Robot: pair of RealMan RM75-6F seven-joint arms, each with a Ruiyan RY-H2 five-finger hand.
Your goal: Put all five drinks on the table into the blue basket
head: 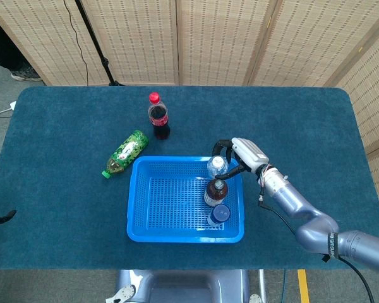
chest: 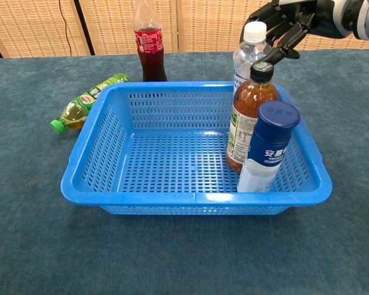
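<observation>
The blue basket [head: 177,238] [chest: 190,198] sits near the table's front middle. In its right side stand a brown tea bottle [head: 215,192] [chest: 249,117] and a blue-capped white bottle [head: 219,214] [chest: 267,147]. My right hand [head: 240,154] [chest: 289,21] holds a clear water bottle [head: 216,166] [chest: 247,55] upright by its top, low in the basket's back right corner, just behind the tea bottle. A cola bottle [head: 158,118] [chest: 149,43] stands behind the basket. A green bottle [head: 126,151] [chest: 89,98] lies left of it. Only dark tips of my left hand [head: 0,217] show, spread apart at the left edge.
The table has a dark teal cloth [head: 63,189]. Folding wicker screens [head: 215,38] stand behind the far edge. A black stand and cable [head: 95,44] rise at the back left.
</observation>
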